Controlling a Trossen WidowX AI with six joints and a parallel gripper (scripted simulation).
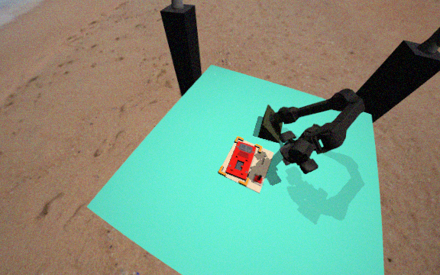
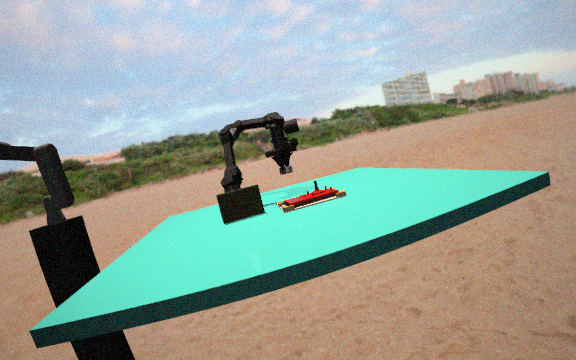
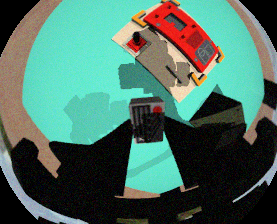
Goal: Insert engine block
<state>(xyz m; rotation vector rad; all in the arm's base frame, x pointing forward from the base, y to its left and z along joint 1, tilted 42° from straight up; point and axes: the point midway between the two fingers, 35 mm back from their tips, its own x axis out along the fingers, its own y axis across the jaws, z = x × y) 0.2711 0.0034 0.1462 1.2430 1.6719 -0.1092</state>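
Note:
The engine block [image 3: 148,117] [image 2: 286,170], grey and dark with a ribbed face and a red round spot, is held between the fingertips of my gripper [image 2: 284,163] [image 3: 147,121]. The gripper is shut on it and hangs above the table, beside the board. The red car body [image 1: 244,160] [image 3: 189,30] lies on the beige board [image 1: 267,154] [image 3: 120,39] between orange corner brackets. Its opening [image 1: 239,165] [image 3: 175,21] shows grey inside. The block is outside the car body, not above the opening. I cannot tell the rib or the block's slot side.
A small red base with a black knob [image 1: 258,179] [image 3: 136,41] stands on the board's near strip, with a thin dark bar [image 3: 173,74] farther along. A dark slanted panel [image 2: 241,205] [image 1: 272,126] stands near the board. Another arm [image 2: 58,172] is beyond the table edge.

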